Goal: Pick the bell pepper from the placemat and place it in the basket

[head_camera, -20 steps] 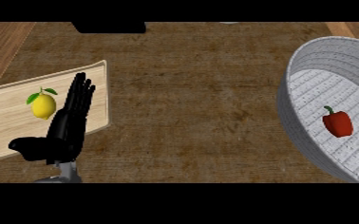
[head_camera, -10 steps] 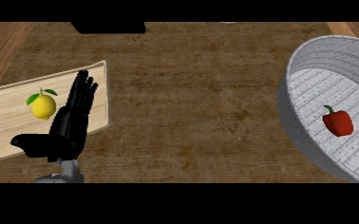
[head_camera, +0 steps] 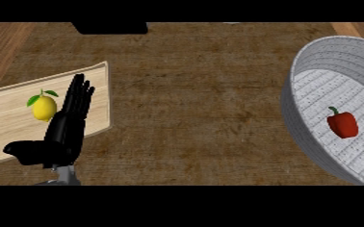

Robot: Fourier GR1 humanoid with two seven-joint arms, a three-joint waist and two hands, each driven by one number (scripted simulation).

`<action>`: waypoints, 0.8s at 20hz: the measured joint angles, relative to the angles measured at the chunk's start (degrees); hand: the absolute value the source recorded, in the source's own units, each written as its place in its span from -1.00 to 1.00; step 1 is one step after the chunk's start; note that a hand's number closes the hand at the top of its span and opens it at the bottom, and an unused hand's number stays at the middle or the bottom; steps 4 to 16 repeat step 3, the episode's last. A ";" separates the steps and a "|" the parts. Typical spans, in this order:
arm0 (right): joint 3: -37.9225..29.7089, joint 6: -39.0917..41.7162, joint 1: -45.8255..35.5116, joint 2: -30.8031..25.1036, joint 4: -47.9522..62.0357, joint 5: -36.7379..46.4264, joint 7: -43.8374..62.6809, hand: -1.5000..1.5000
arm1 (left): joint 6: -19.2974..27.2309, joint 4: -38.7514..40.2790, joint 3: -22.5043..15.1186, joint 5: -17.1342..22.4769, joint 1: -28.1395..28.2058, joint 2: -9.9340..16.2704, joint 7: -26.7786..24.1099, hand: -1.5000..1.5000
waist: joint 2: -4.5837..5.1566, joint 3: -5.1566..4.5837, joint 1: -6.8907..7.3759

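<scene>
Now the red bell pepper (head_camera: 343, 124) is lying inside the round grey basket (head_camera: 298, 125); your left hand (head_camera: 65, 130), fingers straight, far left of it, risks bumping the yellow lemon (head_camera: 44, 107).

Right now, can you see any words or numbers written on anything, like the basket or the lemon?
None: no words, numbers, labels or signs show anywhere.
Round grey woven basket: no text.
Red bell pepper inside it: no text.
Yellow lemon with green leaves: no text.
Pale wooden placemat: no text.
Black left robot hand: no text.
</scene>
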 measured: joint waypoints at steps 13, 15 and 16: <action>-3.05 5.96 0.74 -3.16 5.50 -3.41 -3.26 -1.00 | 0.27 -0.99 -0.30 -0.28 0.92 -0.27 0.00 0.00 | 0.00 0.01 0.03; -3.05 5.96 0.74 -3.16 5.50 -3.41 -3.26 -1.00 | 0.27 -0.99 -0.30 -0.28 0.92 -0.27 0.00 0.00 | 0.00 0.01 0.03; -3.05 5.96 0.74 -3.16 5.50 -3.41 -3.26 -1.00 | 0.27 -0.99 -0.30 -0.28 0.92 -0.27 0.00 0.00 | 0.00 0.01 0.03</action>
